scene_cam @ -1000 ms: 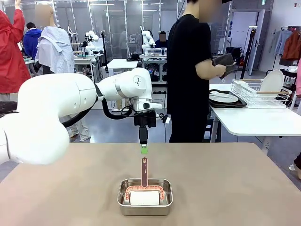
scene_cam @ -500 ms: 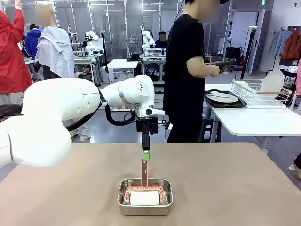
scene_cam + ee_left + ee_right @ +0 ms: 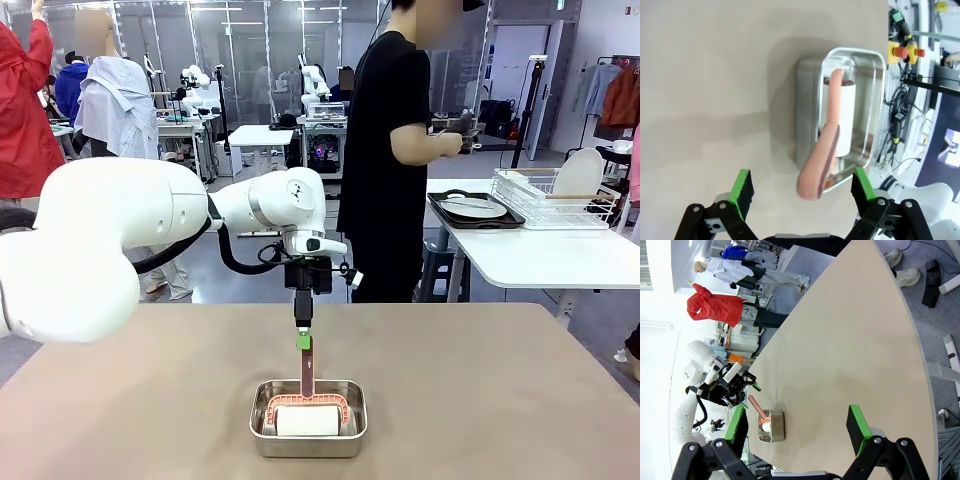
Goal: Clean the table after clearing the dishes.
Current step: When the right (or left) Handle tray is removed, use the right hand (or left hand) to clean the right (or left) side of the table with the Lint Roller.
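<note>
Beige and bare apart from one steel pan (image 3: 308, 444) at its near middle, the table (image 3: 500, 380) has a single white roller (image 3: 308, 421) lying in that pan. The left gripper (image 3: 802, 186) hangs straight above it, its two green pads (image 3: 743, 186) spread wide. The roller's one pink handle (image 3: 815, 167) rises between them and seems to touch neither, so nothing is clamped. From the front, that gripper's tip sits level with the handle's top end.

The right gripper (image 3: 796, 426) is likewise spread wide, with nothing between its two pads, and is well apart from the pan.

Beyond the far edge, one person (image 3: 395, 150) in black stands beside a white side table (image 3: 540, 255) at the far right. On it lies one dark tray (image 3: 437, 205) carrying one white plate (image 3: 475, 208). A second plate (image 3: 578, 172) stands upright in one wire rack (image 3: 530, 190).
</note>
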### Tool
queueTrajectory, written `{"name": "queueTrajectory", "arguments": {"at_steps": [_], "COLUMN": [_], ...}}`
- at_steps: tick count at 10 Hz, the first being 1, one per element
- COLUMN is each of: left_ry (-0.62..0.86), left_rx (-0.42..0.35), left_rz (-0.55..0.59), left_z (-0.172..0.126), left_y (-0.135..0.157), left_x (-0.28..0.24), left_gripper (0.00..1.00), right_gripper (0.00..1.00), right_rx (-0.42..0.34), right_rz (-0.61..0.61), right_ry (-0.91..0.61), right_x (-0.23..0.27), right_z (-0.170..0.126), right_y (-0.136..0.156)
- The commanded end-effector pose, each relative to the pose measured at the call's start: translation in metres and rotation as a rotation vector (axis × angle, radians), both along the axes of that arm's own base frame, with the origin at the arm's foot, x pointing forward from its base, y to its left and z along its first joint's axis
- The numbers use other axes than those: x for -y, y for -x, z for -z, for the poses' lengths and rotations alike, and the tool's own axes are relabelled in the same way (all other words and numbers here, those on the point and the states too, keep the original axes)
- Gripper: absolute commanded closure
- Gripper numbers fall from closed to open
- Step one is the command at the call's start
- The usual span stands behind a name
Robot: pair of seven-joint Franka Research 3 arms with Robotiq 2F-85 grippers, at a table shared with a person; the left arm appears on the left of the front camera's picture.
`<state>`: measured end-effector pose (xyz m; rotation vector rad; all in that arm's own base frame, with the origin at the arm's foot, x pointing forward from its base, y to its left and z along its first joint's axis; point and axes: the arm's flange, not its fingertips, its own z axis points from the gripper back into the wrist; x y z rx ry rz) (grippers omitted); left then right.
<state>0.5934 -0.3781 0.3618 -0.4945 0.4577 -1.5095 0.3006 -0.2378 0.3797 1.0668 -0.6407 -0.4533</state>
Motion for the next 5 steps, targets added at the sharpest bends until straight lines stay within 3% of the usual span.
{"name": "queueTrajectory", "arguments": {"at_steps": [1,5], "left_ry": [0.028,0.047], "left_rx": [-0.024,-0.028], "left_rz": [-0.015,-0.023], "left_z": [0.0022,0.0107], "left_y": [0.0325,0.0389], "left_x": [-0.0138,-0.0057], "left_gripper": [0.00,0.00], "right_gripper": [0.00,0.00], "right_rx": [0.012,0.012], "right_rz": [0.005,0.005], "right_ry": [-0.010,-0.010], "right_x": [-0.0008,-0.0008], "right_z": [-0.0016,-0.0016], "right_y": [-0.0004,-0.0004]}}
